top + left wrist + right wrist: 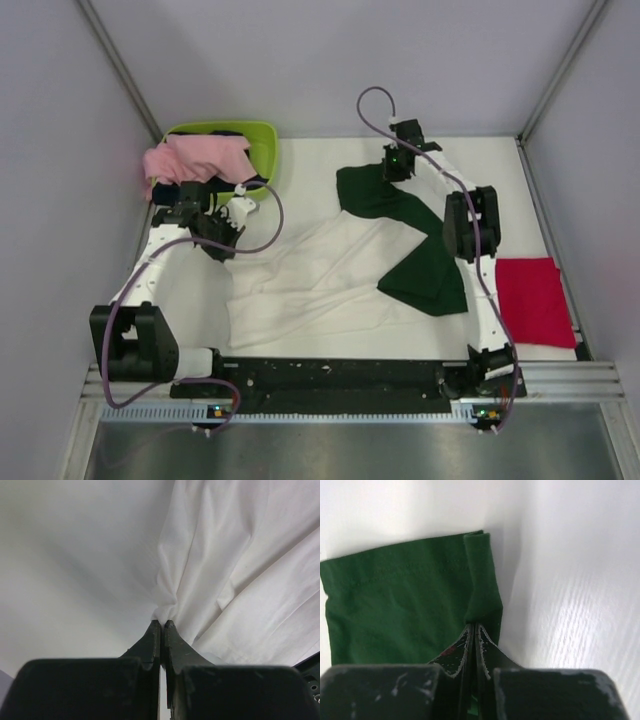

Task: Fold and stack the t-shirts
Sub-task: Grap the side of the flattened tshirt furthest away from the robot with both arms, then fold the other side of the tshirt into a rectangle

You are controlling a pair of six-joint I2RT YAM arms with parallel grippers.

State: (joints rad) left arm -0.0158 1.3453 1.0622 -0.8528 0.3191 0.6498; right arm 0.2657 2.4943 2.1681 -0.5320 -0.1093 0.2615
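**Stretched out and clamped on both sides**

Left arm (150, 265) leans out along the table's (310, 160) left edge. The left gripper (162, 622) sits low, jaws pressed together on a bunch of the t-shirt's (320, 280) white cloth. Right arm (480, 270) stretches toward the far edge, elbow up, with the right gripper (474, 625) pinched tight on that t-shirt's green sleeve.

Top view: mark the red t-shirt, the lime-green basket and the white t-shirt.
red t-shirt (533, 298), top view, middle of the red cloth.
lime-green basket (268, 150), top view, bare right rim.
white t-shirt (300, 285), top view, middle of the white body.
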